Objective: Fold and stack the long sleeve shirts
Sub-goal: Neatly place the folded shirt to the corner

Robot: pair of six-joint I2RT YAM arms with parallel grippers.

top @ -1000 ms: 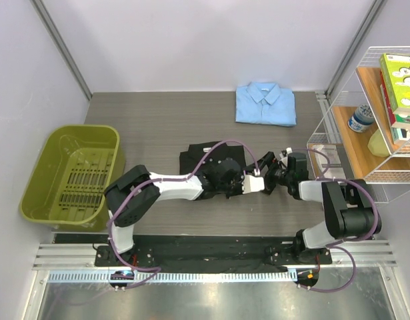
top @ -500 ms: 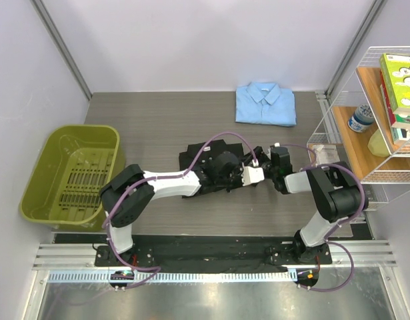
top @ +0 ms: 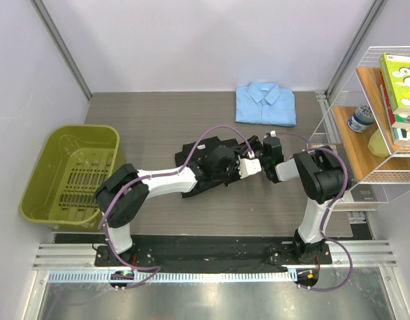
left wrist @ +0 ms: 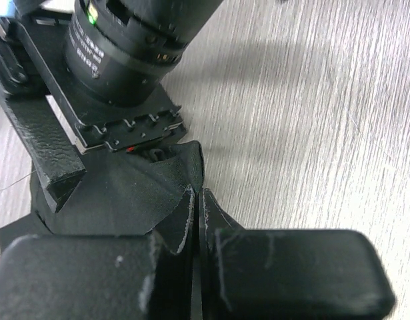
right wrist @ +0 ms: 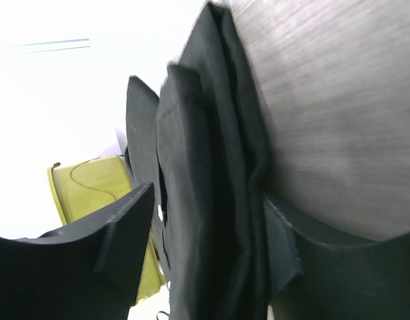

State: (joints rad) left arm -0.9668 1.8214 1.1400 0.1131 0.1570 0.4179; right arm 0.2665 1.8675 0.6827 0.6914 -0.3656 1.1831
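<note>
A green bin (top: pixel 70 175) sits at the left edge of the table (top: pixel 138 120). Near the table's middle lies the black shirt (top: pixel 206 145), bunched in folds and largely under the left arm. The left tool (top: pixel 258 164) pinches a thin fold at the shirt's right-hand edge, its fingers almost touching. Just beside it, the right tool (top: pixel 267 149) is closing around several stacked layers of the same shirt. The light blue shirt (top: pixel 265 104) rests folded at the far edge, well apart from both tools. A wire shelf (top: pixel 365 180) stands at the right.

Matt cloth on the black shirt (left wrist: pixel 118 200); matt grained wood table (left wrist: pixel 311 100); smooth plastic bin (top: pixel 51 153).
</note>
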